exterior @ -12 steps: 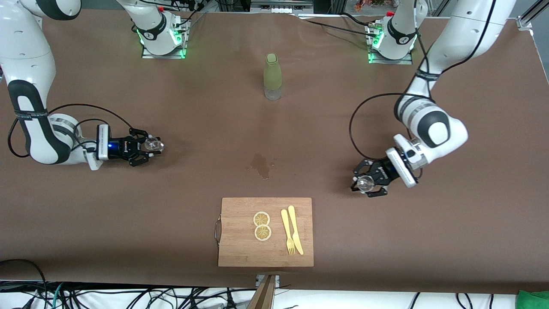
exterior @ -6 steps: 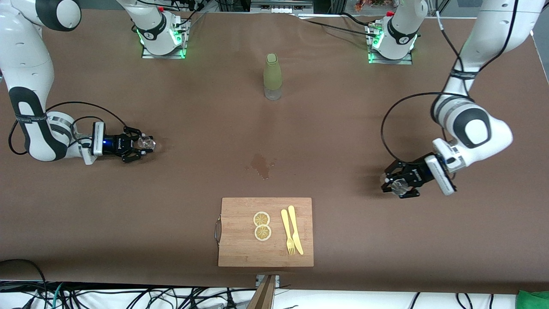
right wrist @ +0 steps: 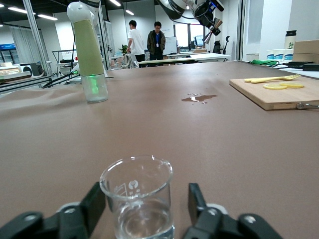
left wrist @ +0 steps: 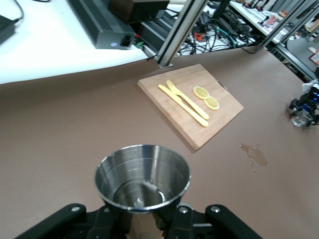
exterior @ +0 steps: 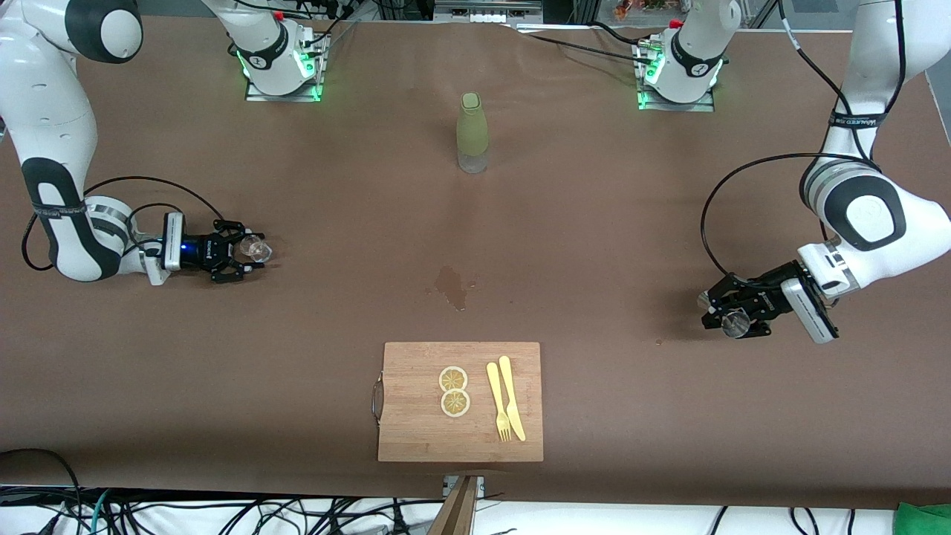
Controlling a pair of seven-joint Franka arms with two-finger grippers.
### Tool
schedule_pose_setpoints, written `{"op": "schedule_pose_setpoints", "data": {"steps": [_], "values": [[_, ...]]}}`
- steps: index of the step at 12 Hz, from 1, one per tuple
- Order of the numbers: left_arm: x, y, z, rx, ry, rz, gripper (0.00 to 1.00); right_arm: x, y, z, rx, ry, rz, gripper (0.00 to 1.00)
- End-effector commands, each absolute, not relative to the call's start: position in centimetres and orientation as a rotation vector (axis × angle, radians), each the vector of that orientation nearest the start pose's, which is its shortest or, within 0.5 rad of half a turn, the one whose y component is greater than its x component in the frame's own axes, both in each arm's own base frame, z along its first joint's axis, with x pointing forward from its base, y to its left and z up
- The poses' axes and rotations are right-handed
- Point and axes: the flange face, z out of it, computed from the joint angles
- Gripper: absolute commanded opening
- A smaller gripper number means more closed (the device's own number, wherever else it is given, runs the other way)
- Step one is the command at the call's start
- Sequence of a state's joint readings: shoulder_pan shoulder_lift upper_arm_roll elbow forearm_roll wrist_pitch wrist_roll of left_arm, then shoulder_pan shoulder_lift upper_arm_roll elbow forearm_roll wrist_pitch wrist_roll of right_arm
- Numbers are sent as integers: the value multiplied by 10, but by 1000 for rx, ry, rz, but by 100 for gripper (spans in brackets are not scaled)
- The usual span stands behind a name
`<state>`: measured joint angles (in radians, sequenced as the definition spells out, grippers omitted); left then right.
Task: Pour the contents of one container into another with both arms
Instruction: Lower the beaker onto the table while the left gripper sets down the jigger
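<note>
Front view: nearest the camera, a board (exterior: 461, 401) on the table (exterior: 334, 334) carries two lemon slices (exterior: 454, 391), a yellow knife (exterior: 513, 407) and a fork (exterior: 498, 401). Farther from the camera, toward the left arm's end, the left gripper (exterior: 732, 312) has its jaws closed on the narrow waist of the jigger (exterior: 735, 323), held well clear of the table. In the left wrist view the jigger (left wrist: 143, 179) stands upright, its upper cup wet inside. A small wet patch (exterior: 450, 286) lies mid-table. Toward the right arm's end, the right gripper (exterior: 241, 251) sits low at the table, its jaws spread a little wider than the glass (exterior: 255, 248) standing between them, with gaps either side in the right wrist view. The glass (right wrist: 138, 199) is upright with a little clear liquid in it. Farthest from the camera stands the bottle (exterior: 472, 134).
</note>
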<state>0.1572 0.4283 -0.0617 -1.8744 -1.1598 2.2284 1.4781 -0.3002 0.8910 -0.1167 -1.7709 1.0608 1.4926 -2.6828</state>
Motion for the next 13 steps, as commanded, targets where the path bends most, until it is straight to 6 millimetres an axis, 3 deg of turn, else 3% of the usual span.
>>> {"op": "schedule_pose_setpoints", "data": {"steps": [1, 6, 8, 10, 11, 13], "values": [[630, 52, 290, 2236, -860, 854, 0, 532, -141, 65, -1314, -1431, -926, 100], [591, 84, 236, 2135, -1046, 927, 0, 547, -171, 95, -1372, -1514, -773, 100], [578, 100, 209, 2110, -1076, 934, 0, 558, -190, 135, -1485, -1582, -679, 100], [564, 104, 184, 2053, -1051, 967, 0, 573, -199, 194, -1633, -1621, -566, 100], [558, 106, 175, 2031, -1058, 970, 0, 579, -195, 225, -1724, -1630, -496, 100], [546, 108, 165, 1989, -1069, 979, 0, 587, -183, 267, -1882, -1584, -374, 100]]}}
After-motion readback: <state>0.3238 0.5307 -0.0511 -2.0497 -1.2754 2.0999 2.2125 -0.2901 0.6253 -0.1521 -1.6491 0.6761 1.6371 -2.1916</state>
